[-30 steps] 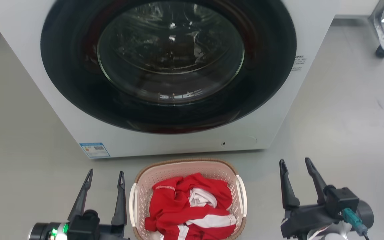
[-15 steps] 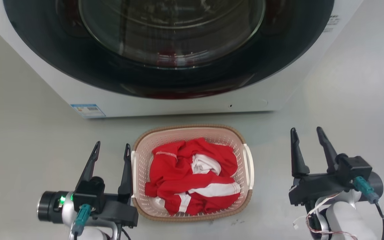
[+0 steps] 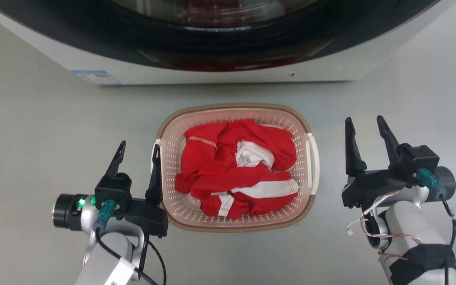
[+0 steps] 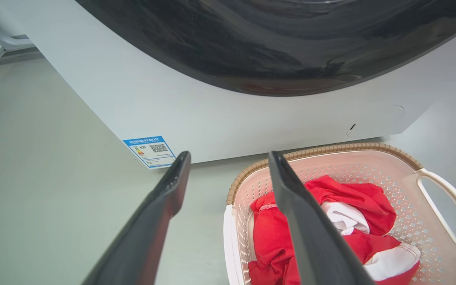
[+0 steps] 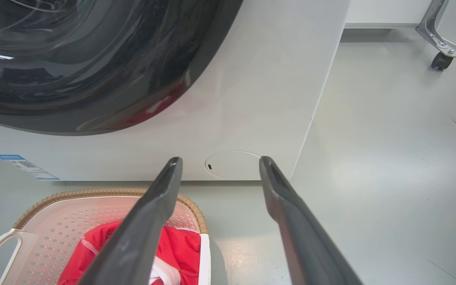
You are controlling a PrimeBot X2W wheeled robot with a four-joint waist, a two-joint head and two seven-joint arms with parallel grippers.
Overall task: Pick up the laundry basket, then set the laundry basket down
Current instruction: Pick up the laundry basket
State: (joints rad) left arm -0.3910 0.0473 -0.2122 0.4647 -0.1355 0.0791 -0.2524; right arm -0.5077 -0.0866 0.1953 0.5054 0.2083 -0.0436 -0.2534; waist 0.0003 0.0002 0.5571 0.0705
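Leaned in closer, my spread left tool (image 3: 139, 144) and right tool (image 3: 363, 118) flank the laundry basket (image 3: 228, 106); next, clamp its handles (image 3: 314, 158).

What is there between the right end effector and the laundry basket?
A bare strip of grey floor lies between the right end effector and the laundry basket; the head view shows it clearly.

The left gripper (image 3: 140, 144) carried two tapered dark fingers (image 3: 155, 174) on a black mount (image 3: 143, 215), with a teal plug (image 3: 103, 209), black cable (image 3: 109, 250) and green wrist light (image 3: 80, 203). The right gripper (image 3: 363, 118) matched, adding red-and-white wires (image 3: 371, 234) and a black band (image 3: 422, 258) round its pale forearm (image 3: 406, 221).
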